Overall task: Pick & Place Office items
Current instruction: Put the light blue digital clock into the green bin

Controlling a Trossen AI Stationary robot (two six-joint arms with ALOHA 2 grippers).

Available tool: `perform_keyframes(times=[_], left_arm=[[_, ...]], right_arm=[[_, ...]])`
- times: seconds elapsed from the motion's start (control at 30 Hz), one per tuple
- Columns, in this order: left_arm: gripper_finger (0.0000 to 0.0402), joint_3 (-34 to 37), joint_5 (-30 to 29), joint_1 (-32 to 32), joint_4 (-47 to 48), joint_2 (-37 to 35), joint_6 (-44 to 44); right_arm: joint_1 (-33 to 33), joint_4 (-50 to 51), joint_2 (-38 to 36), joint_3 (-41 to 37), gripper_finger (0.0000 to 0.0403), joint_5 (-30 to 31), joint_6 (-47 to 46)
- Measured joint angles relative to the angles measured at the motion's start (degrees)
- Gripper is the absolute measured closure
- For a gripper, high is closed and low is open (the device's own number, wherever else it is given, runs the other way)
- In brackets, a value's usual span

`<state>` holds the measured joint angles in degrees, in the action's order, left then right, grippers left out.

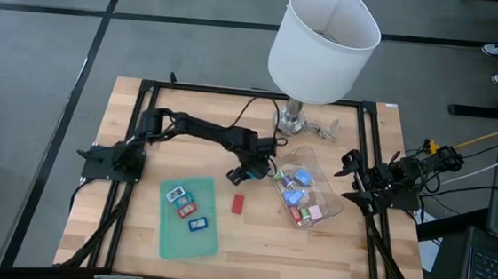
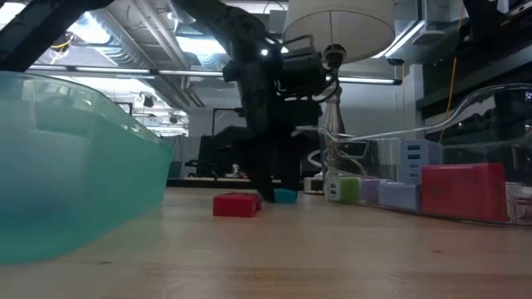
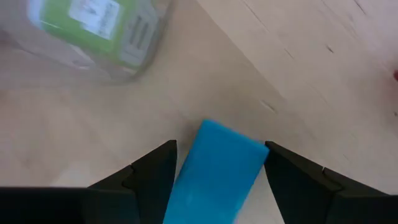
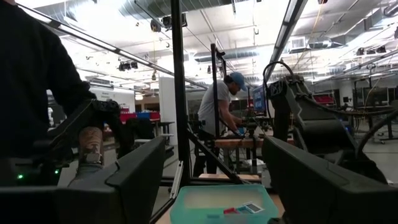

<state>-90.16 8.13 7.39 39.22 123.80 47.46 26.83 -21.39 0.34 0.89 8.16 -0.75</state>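
The left gripper (image 3: 217,171) straddles a small light-blue rectangular office item (image 3: 214,171) lying on the wooden table (image 1: 250,242), just left of the clear plastic tub (image 1: 328,177); its fingers stand apart, not yet pinching. The grasp should centre the piece between both pads before closing (an off-centre squeeze would probably twist it). The right gripper (image 4: 211,180) waits, spread, at the table's right edge.

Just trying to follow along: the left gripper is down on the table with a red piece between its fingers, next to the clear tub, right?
Not quite. The piece between the left gripper's fingers is blue, not red, as the left wrist view shows. The red piece lies apart on the table, between tray and tub. The rest holds: the gripper is down beside the tub.
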Motion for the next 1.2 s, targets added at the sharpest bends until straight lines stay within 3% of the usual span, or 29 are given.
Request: perform_keyframes(times=[0.2, 0.33, 0.47, 0.57, 0.73, 0.87, 1.1, 1.2], left_arm=[[0.0167, -0.2, -0.7, -0.1, -0.1, 1.1, 0.0], [0.0184, -0.4, -0.5, 0.6, 0.9, 2.7, -4.6], [0.0241, -0.5, -1.4, 0.7, 1.1, 3.3, -12.0], [0.025, -0.4, 1.8, 1.1, 0.3, 2.9, -21.2], [0.025, 0.4, 11.0, 3.1, -3.1, 0.5, -38.1], [0.025, 0.2, 15.1, 4.5, -6.2, -3.4, -44.3], [0.025, 0.3, 14.9, 6.8, -14.2, -11.1, -54.3], [0.025, 0.1, 10.9, 6.5, -21.3, -15.5, -59.3]], right_arm=[[0.0, 0.0, 0.0, 0.0, 0.0124, 0.0, 0.0], [0.0, 0.0, 0.0, 0.0, 0.0124, 0.0, 0.0], [0.0, 0.0, 0.0, 0.0, 0.0124, 0.0, 0.0], [0.0, 0.0, 0.0, 0.0, 0.0124, 0.0, 0.0], [0.0, 0.0, 0.0, 0.0, 0.0124, 0.0, 0.0], [0.0, 0.0, 0.0, 0.0, 0.0124, 0.0, 0.0], [0.0, 0.0, 0.0, 0.0, 0.0124, 0.0, 0.0], [0.0, 0.0, 0.0, 0.0, 0.0124, 0.0, 0.0]])
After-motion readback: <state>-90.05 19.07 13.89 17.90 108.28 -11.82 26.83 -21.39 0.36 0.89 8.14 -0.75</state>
